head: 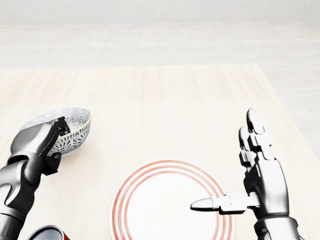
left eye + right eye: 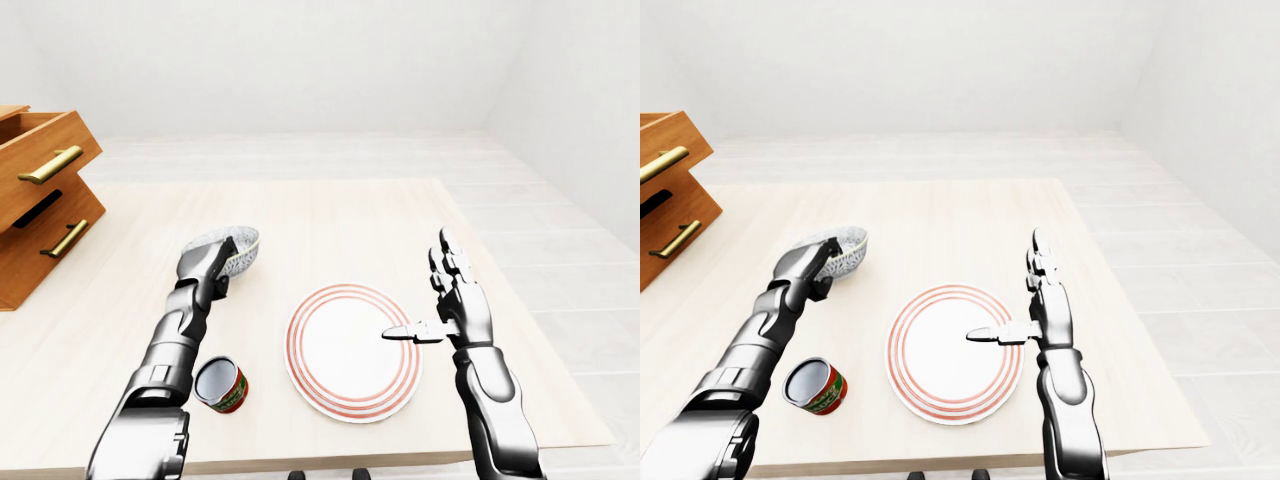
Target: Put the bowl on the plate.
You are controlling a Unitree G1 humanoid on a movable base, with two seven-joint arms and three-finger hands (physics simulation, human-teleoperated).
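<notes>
A pale wooden table filled most of the left-eye view, its far edge meeting a light plank floor on the right. At the upper left of that view stood a wooden chest of drawers with brass handles, its top drawer pulled out.

The robot's left arm reached up from the lower left of the frame, and its left hand was clenched on the near rim of the bowl, fingers hooked over the edge. The bowl, patterned grey and white with a yellowish rim, sat at the middle left of the head view, tilted so that its opening faced up and to the left; whether its base touched the table could not be told. It lay well to the left of the plate and apart from it.

The plate, white with red rings at its border, rested flat at the bottom centre of the head view. The right hand stood released at the plate's right edge, fingers pointing upward and thumb stretched leftward over the red rings, grasping nothing.

A small can with a red label stood at the lower left of the right-eye view, beside the left forearm.
</notes>
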